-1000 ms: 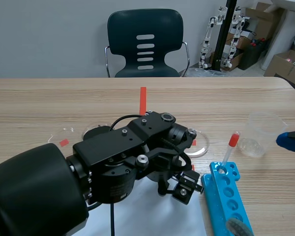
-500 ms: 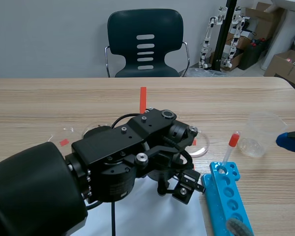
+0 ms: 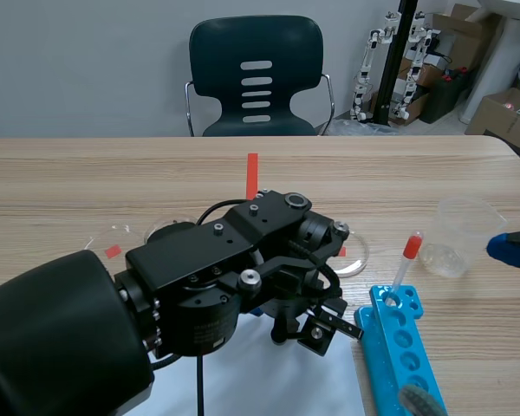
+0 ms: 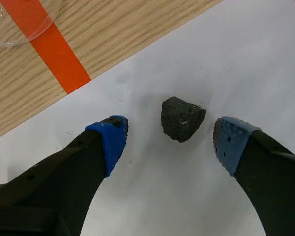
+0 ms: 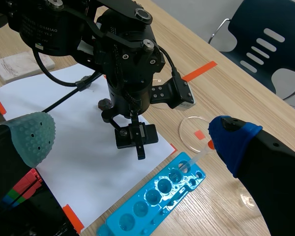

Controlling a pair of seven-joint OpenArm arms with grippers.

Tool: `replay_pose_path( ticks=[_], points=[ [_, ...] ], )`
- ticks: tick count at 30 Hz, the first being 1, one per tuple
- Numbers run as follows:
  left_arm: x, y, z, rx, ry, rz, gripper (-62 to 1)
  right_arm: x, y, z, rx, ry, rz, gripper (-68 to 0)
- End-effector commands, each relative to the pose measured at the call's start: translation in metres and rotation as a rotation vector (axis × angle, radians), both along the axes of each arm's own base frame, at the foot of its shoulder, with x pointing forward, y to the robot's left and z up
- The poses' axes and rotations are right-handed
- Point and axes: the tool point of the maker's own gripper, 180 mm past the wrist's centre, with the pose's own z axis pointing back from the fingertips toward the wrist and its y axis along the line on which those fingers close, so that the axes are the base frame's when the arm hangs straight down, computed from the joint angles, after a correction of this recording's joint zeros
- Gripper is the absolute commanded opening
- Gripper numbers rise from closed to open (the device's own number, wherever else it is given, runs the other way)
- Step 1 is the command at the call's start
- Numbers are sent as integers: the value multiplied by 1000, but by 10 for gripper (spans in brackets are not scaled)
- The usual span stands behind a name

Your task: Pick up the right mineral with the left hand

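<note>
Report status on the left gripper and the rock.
Left gripper open, straddling the black rock, not touching. Rock lying on white paper. Right gripper open, holding nothing. Nothing in the way.

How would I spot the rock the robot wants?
Find the white paper on the wooden table. The rock lies on it, between the left claw's open fingers. It is black, rough and angular, unlike the clear dish nearby.

Scene view faces across the table; the left wrist view looks down, closest, the right one slants across the table; all share the white paper.
</note>
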Motion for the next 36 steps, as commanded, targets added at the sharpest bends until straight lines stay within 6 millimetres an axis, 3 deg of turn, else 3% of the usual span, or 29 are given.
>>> replay_pose_path(
  ticks=[1, 36],
  points=[
    [0, -20, 11, -49, -8, -14, -222, 1, 3, 6, 21, -15, 13, 4],
    [0, -26, 12, -74, -10, -44, -222, 1, 3, 5, 19, -13, 12, 4]
  ],
)
